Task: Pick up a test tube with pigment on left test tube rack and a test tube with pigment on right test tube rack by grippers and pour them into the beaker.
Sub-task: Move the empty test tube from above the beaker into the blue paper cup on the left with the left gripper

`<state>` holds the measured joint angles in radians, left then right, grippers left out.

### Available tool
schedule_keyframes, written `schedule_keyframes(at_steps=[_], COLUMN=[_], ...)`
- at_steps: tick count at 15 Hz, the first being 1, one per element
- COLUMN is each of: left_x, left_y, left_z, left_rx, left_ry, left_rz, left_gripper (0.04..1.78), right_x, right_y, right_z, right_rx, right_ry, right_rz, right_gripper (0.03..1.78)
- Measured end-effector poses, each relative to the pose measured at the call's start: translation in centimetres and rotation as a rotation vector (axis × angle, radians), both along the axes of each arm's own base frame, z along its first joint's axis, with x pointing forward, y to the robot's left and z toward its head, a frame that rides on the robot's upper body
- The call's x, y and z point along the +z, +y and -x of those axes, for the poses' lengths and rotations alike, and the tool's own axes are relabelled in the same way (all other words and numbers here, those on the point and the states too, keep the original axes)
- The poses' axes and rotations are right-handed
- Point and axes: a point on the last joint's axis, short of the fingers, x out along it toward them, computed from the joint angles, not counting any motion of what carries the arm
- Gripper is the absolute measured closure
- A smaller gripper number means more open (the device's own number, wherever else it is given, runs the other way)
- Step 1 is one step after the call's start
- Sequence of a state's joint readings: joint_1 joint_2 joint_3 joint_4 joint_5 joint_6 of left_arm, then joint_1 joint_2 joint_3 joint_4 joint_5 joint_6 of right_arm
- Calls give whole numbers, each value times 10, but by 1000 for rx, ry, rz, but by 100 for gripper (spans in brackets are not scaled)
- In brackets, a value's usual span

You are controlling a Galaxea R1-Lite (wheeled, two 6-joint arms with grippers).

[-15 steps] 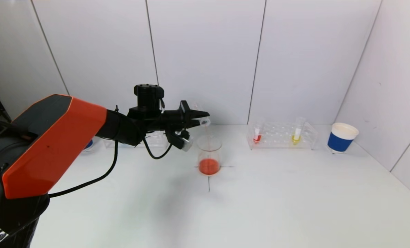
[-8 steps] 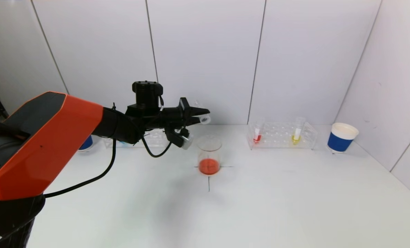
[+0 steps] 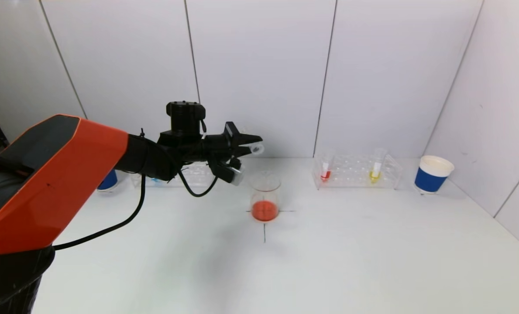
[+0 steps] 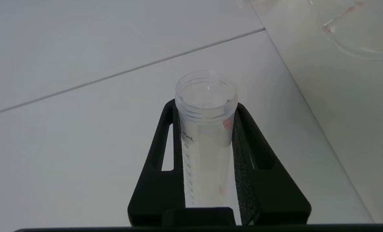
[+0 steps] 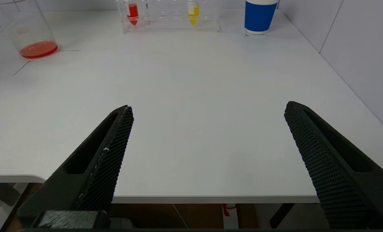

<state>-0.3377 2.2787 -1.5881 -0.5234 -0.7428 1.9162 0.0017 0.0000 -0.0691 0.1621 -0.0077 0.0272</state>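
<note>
Two racks stand at the back of the table (image 3: 329,261). The left gripper (image 3: 252,146) hangs above and left of the beaker (image 3: 265,196), its fingers (image 4: 252,161) clamped on an emptied tube (image 4: 204,135) lying near level, mouth toward the beaker. Red liquid sits in the beaker's bottom. The right rack (image 3: 357,172) holds a red tube (image 3: 325,170) and a yellow tube (image 3: 376,170). The right gripper (image 5: 207,151) hovers low at the table's near edge, fingers wide apart. A blue cup (image 3: 433,174) stands right of that rack.

Blue paper cup (image 3: 433,174) right; another (image 3: 108,181) left.
</note>
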Motion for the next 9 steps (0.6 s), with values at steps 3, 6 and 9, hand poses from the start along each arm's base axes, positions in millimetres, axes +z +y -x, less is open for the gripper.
schedule_keyframes(at_steps=[3,6,9], left_x=[13,36,68], left_y=[9,15,34], left_z=[-5,-9,-8], left_rx=[134,287,478], left_ry=[89,203,291], left_rz=[77,231,441], left_gripper=[137,137,137], right_x=[0,0,0], right_y=[0,0,0], right_z=[0,0,0], right_rx=[0,0,0], right_ry=[1,0,1], right_rz=[0,0,0], right_gripper=[10,10,10])
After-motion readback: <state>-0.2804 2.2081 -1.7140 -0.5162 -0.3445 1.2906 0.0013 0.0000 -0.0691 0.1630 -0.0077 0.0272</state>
